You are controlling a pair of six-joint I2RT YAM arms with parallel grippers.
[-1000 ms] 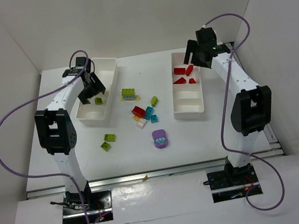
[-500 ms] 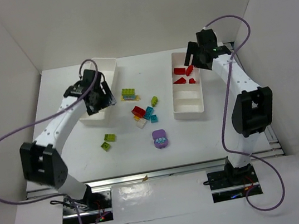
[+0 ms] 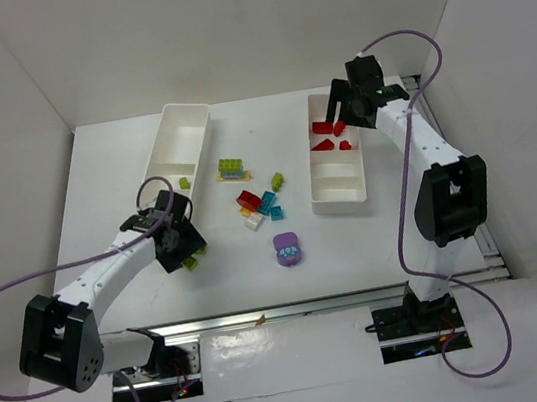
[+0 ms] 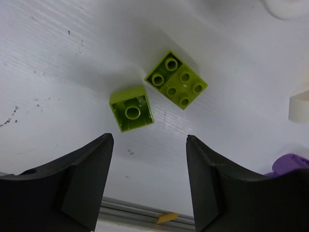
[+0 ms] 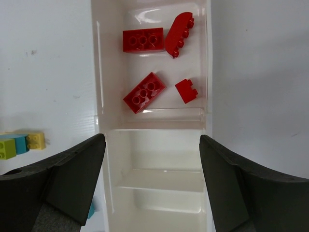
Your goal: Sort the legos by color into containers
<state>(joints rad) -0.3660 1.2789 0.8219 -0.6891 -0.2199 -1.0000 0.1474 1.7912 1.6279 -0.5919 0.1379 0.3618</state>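
Your left wrist view shows what the overhead half hides: two glossy lime bricks [image 4: 176, 79] just beside each other on the scuffed worktop [image 4: 58, 63], one studs-up, one hollow-side-up. The left claw [image 4: 147, 154] hangs spread above them, empty. The right claw [image 5: 150, 145], spread and empty, hangs over the tray [image 5: 99, 72] holding four red bricks [image 5: 143, 40].
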